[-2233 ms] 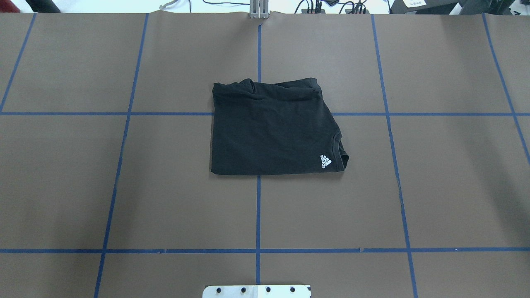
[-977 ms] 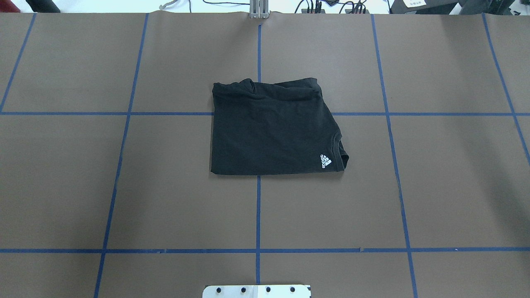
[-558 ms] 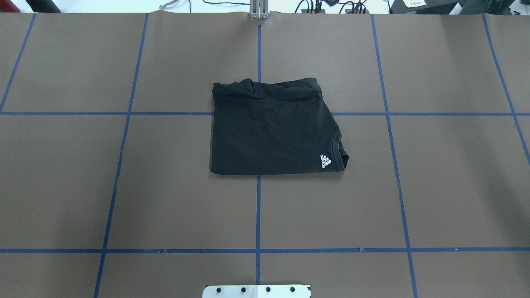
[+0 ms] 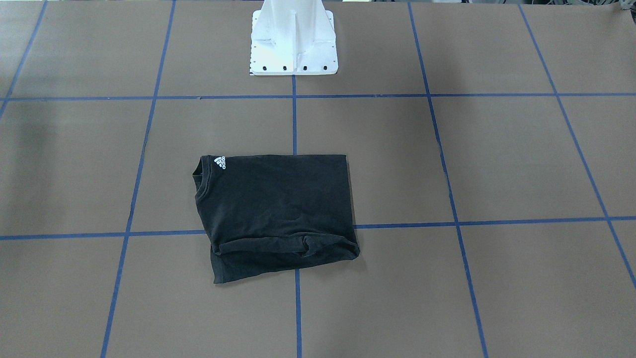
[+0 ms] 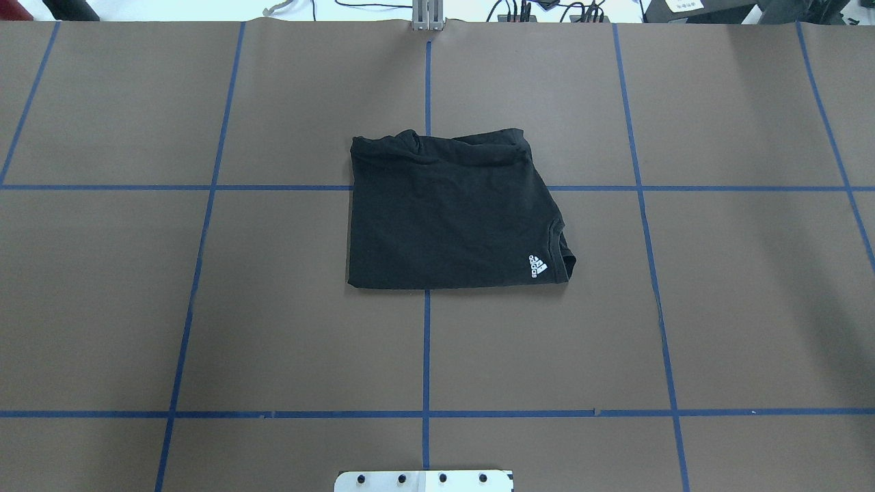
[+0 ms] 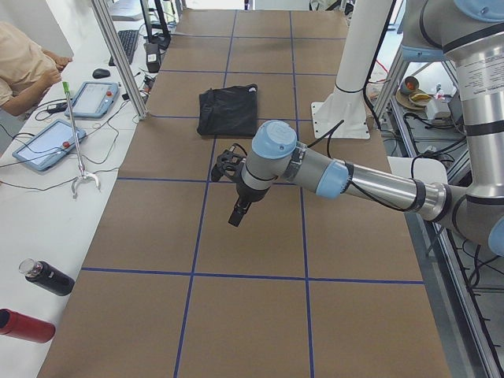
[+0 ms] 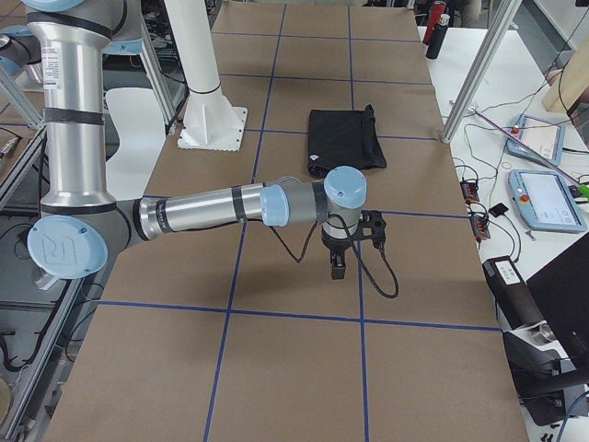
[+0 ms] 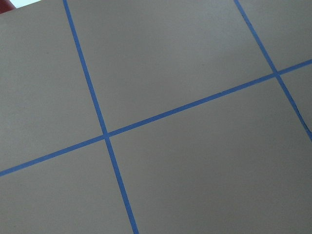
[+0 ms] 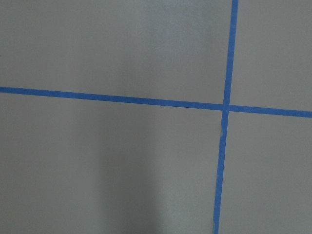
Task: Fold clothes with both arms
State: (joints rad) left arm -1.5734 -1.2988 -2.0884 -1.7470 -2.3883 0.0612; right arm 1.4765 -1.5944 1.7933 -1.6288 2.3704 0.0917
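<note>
The black T-shirt (image 5: 444,219) lies folded into a rough rectangle at the table's middle, its small white logo (image 5: 538,266) at the near right corner. It also shows in the front view (image 4: 273,209) and both side views (image 6: 227,110) (image 7: 345,138). The logo is visible. My left gripper (image 6: 236,214) hangs over bare table well away from the shirt. My right gripper (image 7: 337,267) hangs likewise at the other end. Both show only in side views, so I cannot tell whether they are open or shut. Both wrist views show only brown table and blue tape.
The white pedestal base (image 4: 294,40) stands at the robot's edge of the table. Blue tape lines (image 5: 426,342) grid the brown surface. Tablets (image 6: 94,98) and bottles (image 6: 47,277) lie on the operators' bench, with a metal post (image 6: 118,55) at its edge.
</note>
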